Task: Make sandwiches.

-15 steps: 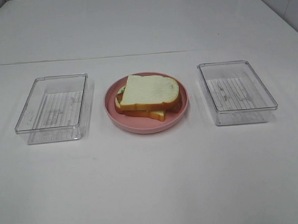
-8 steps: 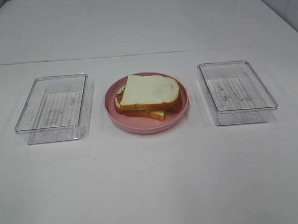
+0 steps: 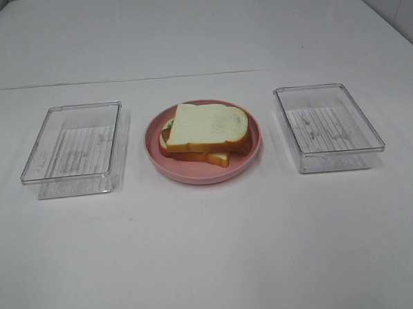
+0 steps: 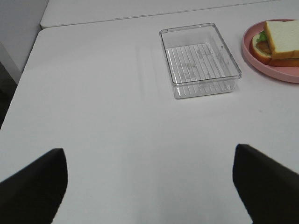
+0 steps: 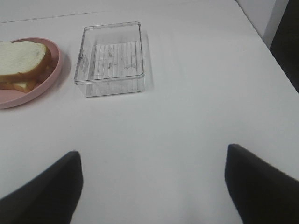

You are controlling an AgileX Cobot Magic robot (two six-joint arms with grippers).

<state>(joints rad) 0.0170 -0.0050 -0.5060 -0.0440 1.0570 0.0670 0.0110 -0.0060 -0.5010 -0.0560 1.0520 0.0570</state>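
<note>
A stacked sandwich (image 3: 205, 132) sits on the round pink plate (image 3: 193, 173) at the table's middle: a white bread slice on top, a second slice below, green lettuce peeking out at the left. It also shows in the left wrist view (image 4: 279, 41) and the right wrist view (image 5: 22, 63). Neither arm shows in the exterior high view. My left gripper (image 4: 149, 186) is open and empty over bare table near the front left. My right gripper (image 5: 152, 186) is open and empty over bare table near the front right. Bacon and cheese are hidden.
An empty clear plastic tray (image 3: 74, 147) stands left of the plate, also in the left wrist view (image 4: 200, 59). Another empty clear tray (image 3: 327, 126) stands right of it, also in the right wrist view (image 5: 112, 58). The white table's edges show in both wrist views.
</note>
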